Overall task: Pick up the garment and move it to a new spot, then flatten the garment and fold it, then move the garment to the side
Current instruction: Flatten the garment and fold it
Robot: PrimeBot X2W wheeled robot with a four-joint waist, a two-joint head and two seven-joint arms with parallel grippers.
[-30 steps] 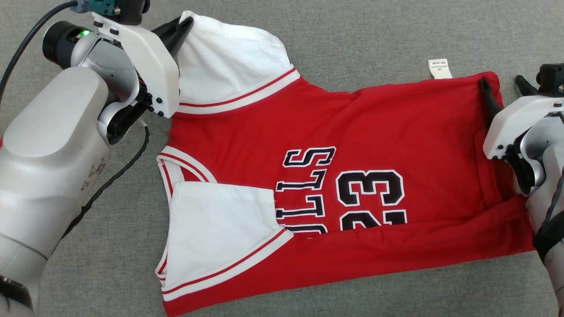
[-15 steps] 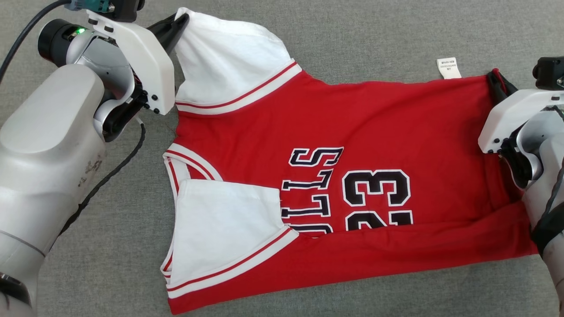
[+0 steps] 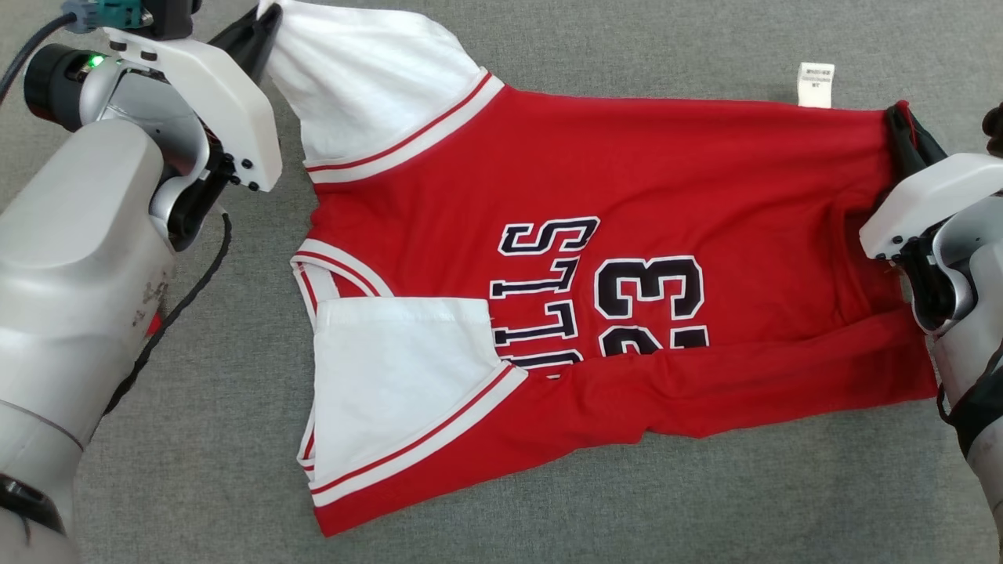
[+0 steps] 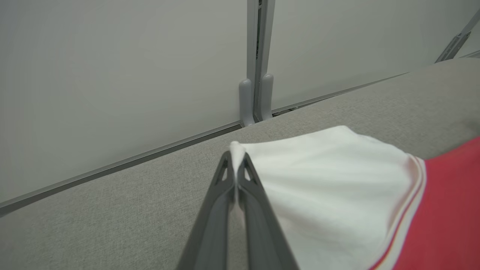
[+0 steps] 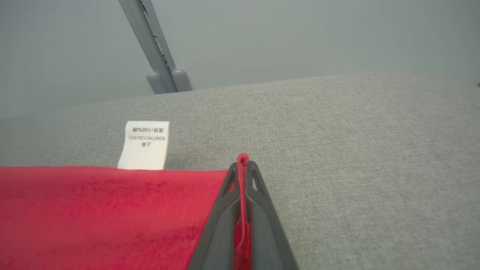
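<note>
Jersey (image 3: 627,196), judged light, limp and soft, is lying spread on the desk (image 3: 627,501): left claw (image 3: 262,19) is pinching the sleeve (image 3: 376,86) tip well apart from the label (image 3: 815,84), right claw (image 3: 901,116) is pinching the hem corner (image 5: 242,157) near the label, both apt holds.

The head view looks steeply down on the grey counter (image 3: 627,47), close above the garment (image 3: 627,196), with the left tool (image 3: 265,17) at eleven o'clock and the right tool (image 3: 901,121) at two o'clock. Each wrist view sits low, looking along its tool across the counter toward a pale wall (image 4: 112,75). Head and right wrist views share the white label (image 3: 815,84).
</note>
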